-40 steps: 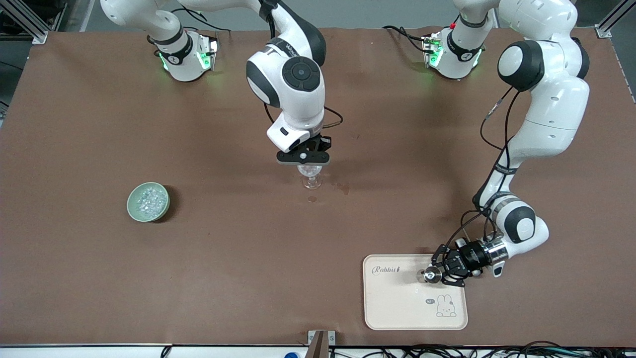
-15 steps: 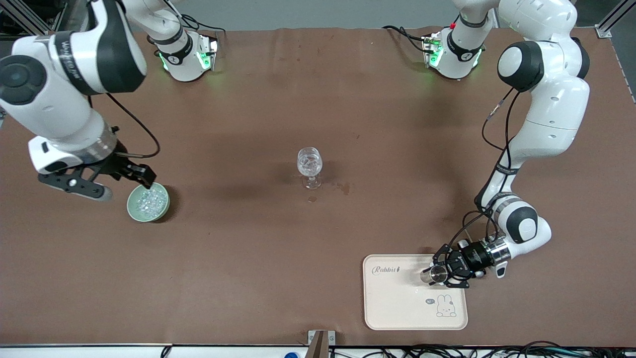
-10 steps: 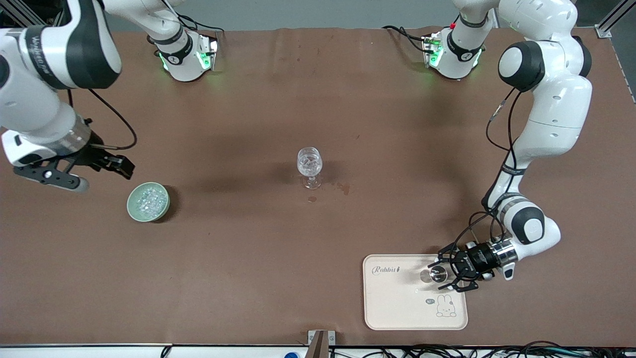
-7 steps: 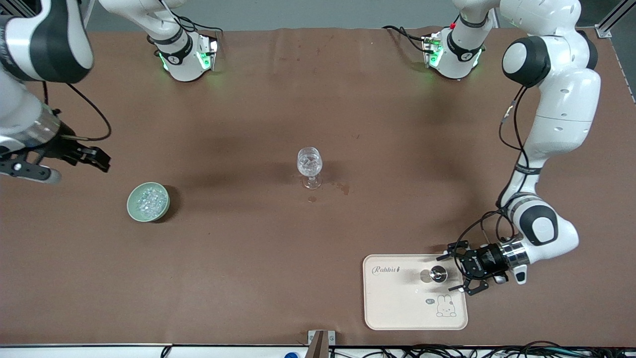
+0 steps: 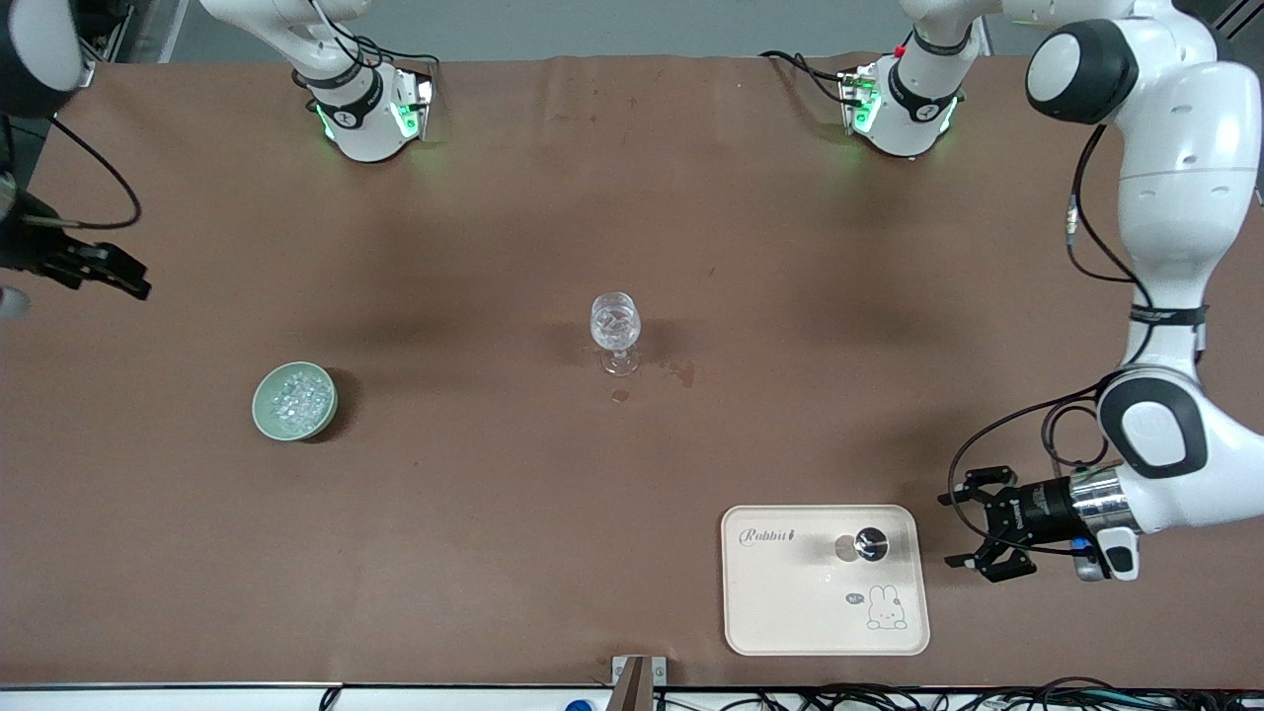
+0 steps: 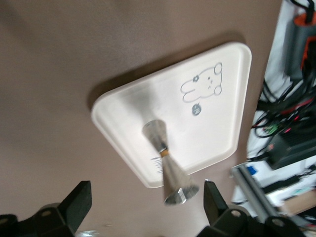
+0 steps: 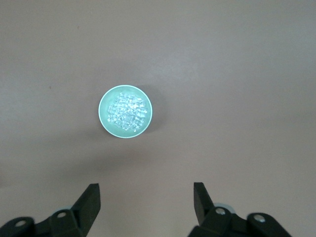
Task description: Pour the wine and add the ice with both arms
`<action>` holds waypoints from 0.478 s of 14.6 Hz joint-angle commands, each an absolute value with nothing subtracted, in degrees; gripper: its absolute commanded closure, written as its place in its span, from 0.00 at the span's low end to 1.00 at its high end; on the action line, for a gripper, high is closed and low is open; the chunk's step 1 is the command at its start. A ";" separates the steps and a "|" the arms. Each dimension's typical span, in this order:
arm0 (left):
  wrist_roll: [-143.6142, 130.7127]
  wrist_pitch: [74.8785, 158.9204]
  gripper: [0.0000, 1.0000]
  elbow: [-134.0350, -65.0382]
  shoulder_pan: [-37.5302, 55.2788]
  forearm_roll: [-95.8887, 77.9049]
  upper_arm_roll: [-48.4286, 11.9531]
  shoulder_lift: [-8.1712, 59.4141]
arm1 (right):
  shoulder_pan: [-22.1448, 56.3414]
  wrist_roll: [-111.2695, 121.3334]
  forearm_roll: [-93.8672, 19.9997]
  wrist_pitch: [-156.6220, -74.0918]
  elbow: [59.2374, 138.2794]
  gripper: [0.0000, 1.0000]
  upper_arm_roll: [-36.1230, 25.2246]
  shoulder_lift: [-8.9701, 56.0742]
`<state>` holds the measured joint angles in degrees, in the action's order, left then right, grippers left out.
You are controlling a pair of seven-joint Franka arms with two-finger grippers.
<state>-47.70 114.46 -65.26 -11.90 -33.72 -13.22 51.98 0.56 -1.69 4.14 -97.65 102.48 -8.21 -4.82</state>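
A stemmed clear glass (image 5: 615,331) stands mid-table with glittering lumps in its bowl; wine is out of view. The ice (image 5: 294,398) (image 7: 126,111) fills a pale green bowl (image 5: 263,415) (image 7: 104,123) toward the right arm's end. A metal jigger (image 5: 870,543) (image 6: 165,163) stands upright on a cream rabbit tray (image 5: 790,612) (image 6: 222,128). My left gripper (image 5: 954,530) (image 6: 145,197) is open and empty, just off the tray toward the left arm's end. High over the table's edge at the right arm's end, my right gripper (image 5: 69,288) (image 7: 145,195) is open and empty.
Small wet spots (image 5: 681,373) mark the brown mat beside the glass's foot. The arms' bases (image 5: 370,109) (image 5: 899,104) stand along the edge farthest from the front camera. Cables (image 5: 889,699) run along the nearest edge.
The left gripper opened, let go of the jigger and drew back off the tray. The right arm swung from over the glass past the bowl to the table's edge.
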 commanded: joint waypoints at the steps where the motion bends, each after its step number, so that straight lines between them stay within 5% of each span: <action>1: -46.85 111.63 0.00 -67.24 -10.64 -22.38 -13.18 45.90 | -1.05 0.44 2.55 -92.31 95.92 0.08 -7.91 -5.10; 7: -38.79 103.90 0.00 -67.41 -8.53 8.67 -23.27 35.52 | -0.27 -0.26 1.33 -79.56 85.96 0.00 -7.30 -4.92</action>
